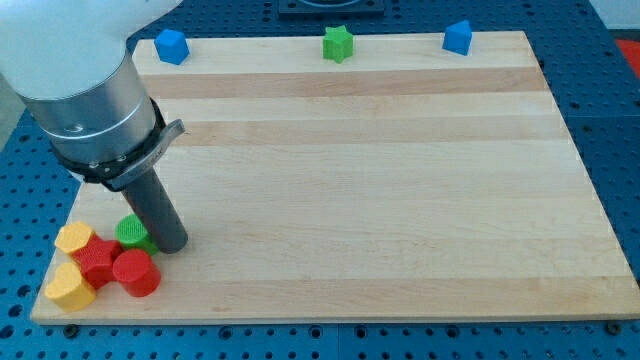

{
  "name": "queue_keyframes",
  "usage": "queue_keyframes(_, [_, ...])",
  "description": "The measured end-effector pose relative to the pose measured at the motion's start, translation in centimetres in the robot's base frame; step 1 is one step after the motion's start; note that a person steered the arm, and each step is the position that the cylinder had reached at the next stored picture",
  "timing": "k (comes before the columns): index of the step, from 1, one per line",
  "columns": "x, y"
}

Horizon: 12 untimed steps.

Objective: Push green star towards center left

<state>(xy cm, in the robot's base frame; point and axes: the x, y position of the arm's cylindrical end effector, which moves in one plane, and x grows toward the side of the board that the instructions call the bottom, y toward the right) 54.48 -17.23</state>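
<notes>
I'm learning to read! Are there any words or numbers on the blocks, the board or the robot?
None: no words, numbers or signs can be read anywhere.
The green star, the blue blocks, the wooden board and the robot arm are all plain.

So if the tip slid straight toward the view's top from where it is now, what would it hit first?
Probably the blue cube. My tip sits beside the green cylinder, and the board above it looks bare. The blue cube lies on that line at the top edge, so it would likely get hit.
</notes>
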Motion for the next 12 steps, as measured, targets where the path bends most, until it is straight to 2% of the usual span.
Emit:
queue_keyframes(1, [-2.0, 2.6])
queue_keyframes(5, [-30.7, 3.7])
queue_keyframes(6, [-35.4, 3.5])
queue_keyframes(9, [-35.3, 4.3])
queue_keyframes(12, [-35.3, 9.2])
